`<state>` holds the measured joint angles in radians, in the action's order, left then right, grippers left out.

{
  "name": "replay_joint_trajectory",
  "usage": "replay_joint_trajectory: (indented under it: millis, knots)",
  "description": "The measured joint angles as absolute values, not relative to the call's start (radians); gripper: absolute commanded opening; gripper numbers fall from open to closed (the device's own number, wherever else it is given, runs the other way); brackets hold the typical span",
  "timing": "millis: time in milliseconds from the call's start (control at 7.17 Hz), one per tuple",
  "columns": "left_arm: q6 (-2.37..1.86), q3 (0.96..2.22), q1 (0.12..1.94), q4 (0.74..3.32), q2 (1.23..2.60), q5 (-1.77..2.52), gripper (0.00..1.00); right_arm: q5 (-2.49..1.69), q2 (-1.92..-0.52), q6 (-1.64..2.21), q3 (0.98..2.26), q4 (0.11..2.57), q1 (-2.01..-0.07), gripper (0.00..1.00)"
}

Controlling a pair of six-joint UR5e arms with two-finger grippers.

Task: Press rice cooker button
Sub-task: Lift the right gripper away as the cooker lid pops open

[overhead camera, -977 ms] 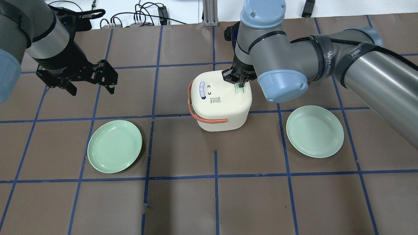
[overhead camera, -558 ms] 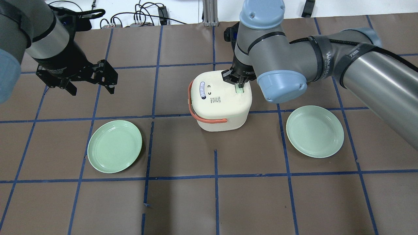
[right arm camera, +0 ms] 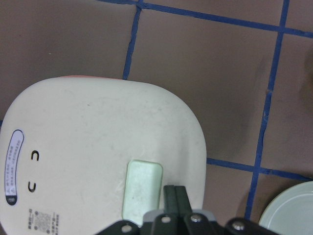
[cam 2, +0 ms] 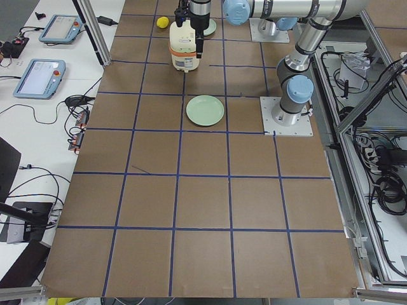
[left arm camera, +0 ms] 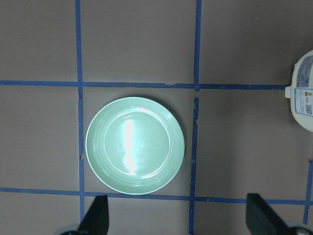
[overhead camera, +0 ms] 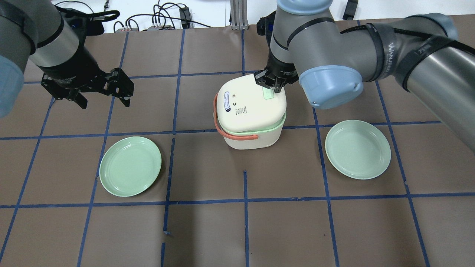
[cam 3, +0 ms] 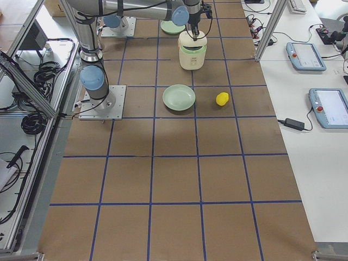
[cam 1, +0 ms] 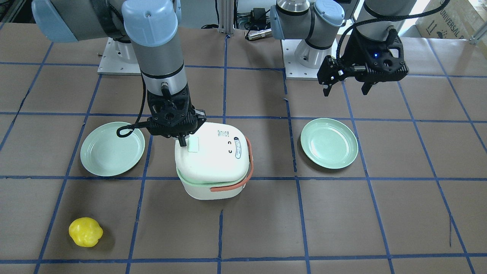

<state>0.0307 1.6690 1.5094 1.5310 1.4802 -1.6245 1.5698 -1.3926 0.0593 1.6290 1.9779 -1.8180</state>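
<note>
The white rice cooker (overhead camera: pixel 248 111) stands mid-table with its orange-red handle (overhead camera: pixel 237 136) towards the front. Its lid is raised and tilted, and the pale green rim (overhead camera: pixel 261 129) shows under it. A pale green button (overhead camera: pixel 268 95) sits on the lid's far right part. My right gripper (overhead camera: pixel 276 88) is shut, its tips just at the button's edge; the right wrist view shows the gripper (right arm camera: pixel 174 193) beside the button (right arm camera: pixel 142 188). I cannot tell whether they touch. My left gripper (overhead camera: pixel 103 101) is open and empty, far to the left above the table.
Two round green plates lie on the table, one at front left (overhead camera: pixel 130 166) and one at right (overhead camera: pixel 357 149). A yellow object (cam 1: pixel 85 231) lies near the operators' edge. Blue tape lines cross the brown table (overhead camera: pixel 245 230).
The cooker's lid has sprung up and now sits tilted, showing the green rim. My right gripper has risen and moved slightly back from the button. The left arm has not moved.
</note>
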Motion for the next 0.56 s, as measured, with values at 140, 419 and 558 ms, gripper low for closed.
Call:
replay_joint_trajectory:
  millis: [140,419,558]
  knots:
    - [0.031,1.669,1.509,1.531,1.48,-1.624,1.0,1.57,-1.409,0.055,1.625,1.964,-1.807,1.0]
    - [0.031,1.669,1.509,1.532,1.48,-1.624,1.0,1.568,-1.451,0.051,1.592,1.915,-1.756,1.0]
    - [0.031,1.669,1.509,1.531,1.48,-1.624,1.0,1.563,-1.468,0.045,1.563,1.86,-1.714,1.0]
